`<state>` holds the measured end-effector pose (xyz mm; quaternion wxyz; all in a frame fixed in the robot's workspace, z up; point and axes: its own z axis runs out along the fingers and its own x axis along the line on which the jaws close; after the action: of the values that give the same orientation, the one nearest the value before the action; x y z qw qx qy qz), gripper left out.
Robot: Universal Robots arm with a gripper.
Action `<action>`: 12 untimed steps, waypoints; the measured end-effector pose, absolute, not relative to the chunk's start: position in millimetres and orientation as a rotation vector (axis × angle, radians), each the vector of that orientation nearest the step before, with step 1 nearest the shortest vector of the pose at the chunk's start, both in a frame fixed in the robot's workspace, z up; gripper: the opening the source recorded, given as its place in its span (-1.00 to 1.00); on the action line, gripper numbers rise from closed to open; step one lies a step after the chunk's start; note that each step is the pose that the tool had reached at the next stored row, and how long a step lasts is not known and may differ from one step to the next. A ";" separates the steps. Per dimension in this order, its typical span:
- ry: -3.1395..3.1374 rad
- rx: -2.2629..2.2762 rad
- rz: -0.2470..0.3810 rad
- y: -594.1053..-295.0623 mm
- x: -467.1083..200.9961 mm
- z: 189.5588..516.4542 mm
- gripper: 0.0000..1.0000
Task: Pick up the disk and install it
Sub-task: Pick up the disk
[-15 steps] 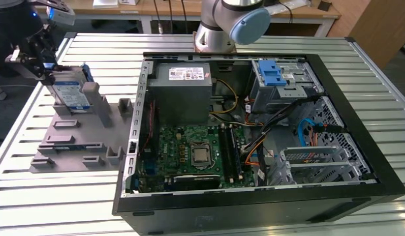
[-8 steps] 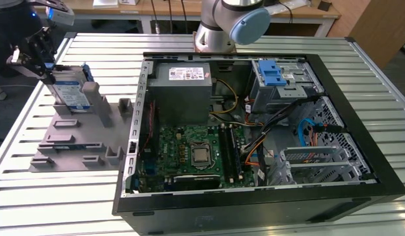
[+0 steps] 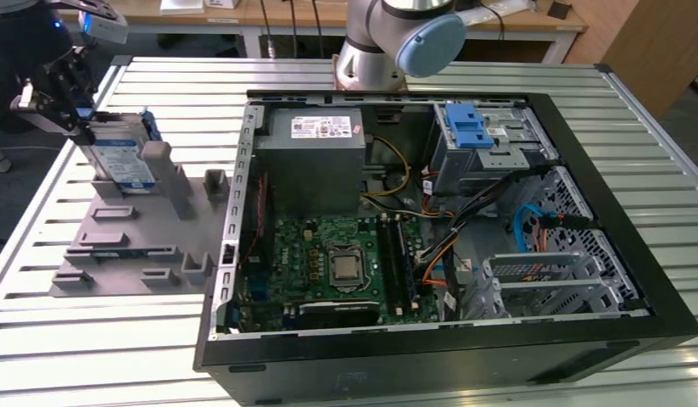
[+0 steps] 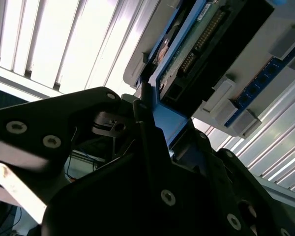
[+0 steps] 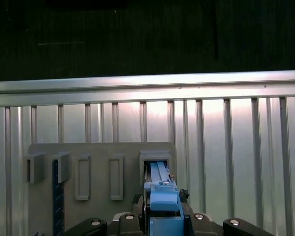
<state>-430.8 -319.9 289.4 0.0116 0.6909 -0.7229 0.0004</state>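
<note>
One straight, upright lift serves best: upper left in the exterior view, the gripper (image 3: 80, 125) is clamped narrowly on the disk (image 3: 122, 161), which stands slotted in the grey holder (image 3: 114, 254).

The exterior view is lit evenly and brightly, with shade kept inside the computer case (image 3: 439, 360). In the second wrist view the table slats (image 4: 88, 44) are washed out by glare.
</note>
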 end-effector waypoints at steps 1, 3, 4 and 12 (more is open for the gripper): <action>-2.254 2.155 0.001 -319.9 -430.8 289.4 -0.26; -2.254 2.154 0.002 -319.9 -430.8 289.4 -0.26; -2.254 2.154 0.002 -319.9 -430.8 289.4 -0.26; -2.254 2.154 0.003 -319.9 -430.8 289.4 -0.12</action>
<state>-430.8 -319.9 289.4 0.0120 0.6909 -0.7229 0.0008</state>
